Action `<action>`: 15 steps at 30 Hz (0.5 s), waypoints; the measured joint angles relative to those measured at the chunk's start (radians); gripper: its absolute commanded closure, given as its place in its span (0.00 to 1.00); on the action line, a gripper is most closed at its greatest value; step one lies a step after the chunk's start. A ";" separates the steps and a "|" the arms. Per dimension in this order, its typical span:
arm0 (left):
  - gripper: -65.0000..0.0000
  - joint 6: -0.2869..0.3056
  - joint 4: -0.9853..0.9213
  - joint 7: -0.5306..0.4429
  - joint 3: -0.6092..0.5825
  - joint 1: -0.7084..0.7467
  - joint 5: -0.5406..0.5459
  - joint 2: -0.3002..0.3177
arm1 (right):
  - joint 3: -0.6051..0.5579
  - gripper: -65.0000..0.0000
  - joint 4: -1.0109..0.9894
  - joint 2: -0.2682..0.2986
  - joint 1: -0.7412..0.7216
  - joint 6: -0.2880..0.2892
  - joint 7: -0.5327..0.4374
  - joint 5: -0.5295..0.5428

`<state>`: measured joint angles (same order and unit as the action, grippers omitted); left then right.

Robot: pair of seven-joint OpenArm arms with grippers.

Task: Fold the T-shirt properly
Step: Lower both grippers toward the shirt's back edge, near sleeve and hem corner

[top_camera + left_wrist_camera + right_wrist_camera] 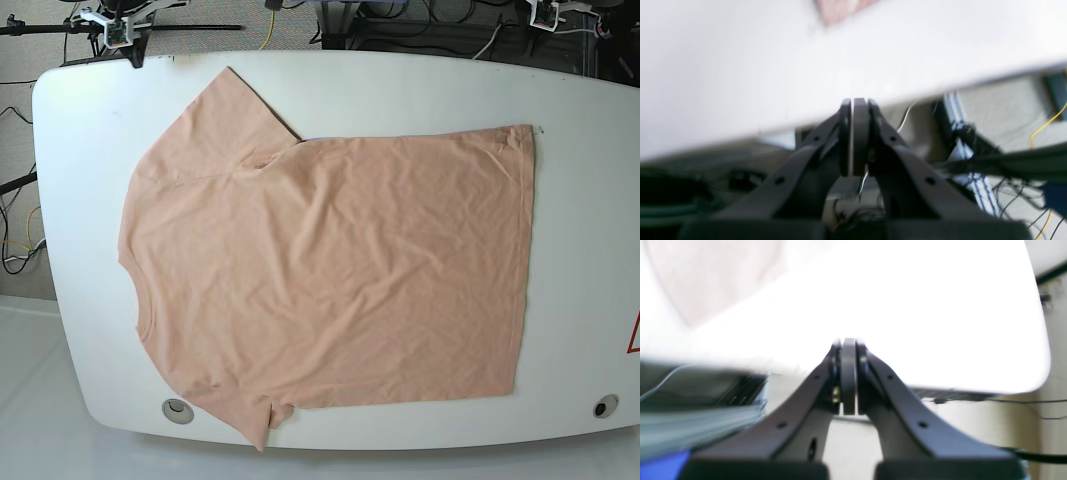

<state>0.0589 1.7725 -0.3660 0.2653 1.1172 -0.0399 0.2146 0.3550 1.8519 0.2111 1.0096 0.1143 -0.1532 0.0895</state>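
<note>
Shirt spread flat, nothing gripped yet.
Peach T-shirt [330, 270] fills the white table [80, 130], collar at frame left, hem right. Right gripper [848, 343] and left gripper [855, 103] both pressed together, empty, off the table edge. Best pinched at hem corners, folded evenly.

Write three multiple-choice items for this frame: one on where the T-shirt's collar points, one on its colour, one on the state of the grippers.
1. In the base view, the T-shirt's collar faces which side of the table?
A. left
B. right
C. top

2. What colour is the T-shirt?
A. navy
B. peach
C. green

3. How are the left gripper and right gripper set?
A. both shut, holding nothing
B. both open
C. one gripping cloth

Key: 1 A, the neckline curves along the left side, hem at right. 2 B, plain peach fabric throughout. 3 A, each wrist view shows the jaws pressed together with no cloth between.
</note>
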 measured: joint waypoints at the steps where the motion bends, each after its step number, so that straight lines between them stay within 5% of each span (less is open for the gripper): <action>1: 1.00 0.002 0.007 0.008 0.003 0.000 0.000 0.000 | 0.011 1.00 0.015 0.003 0.000 -0.002 0.006 0.011; 15: 1.00 0.006 0.076 0.172 0.023 -0.013 0.021 0.014 | 0.059 1.00 0.050 0.027 -0.029 -0.001 0.088 0.192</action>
<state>0.0647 1.8481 -0.1936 0.2886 1.1042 -0.0185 0.2283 0.4141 1.9015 0.2382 0.9802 0.1131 -0.0650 0.2810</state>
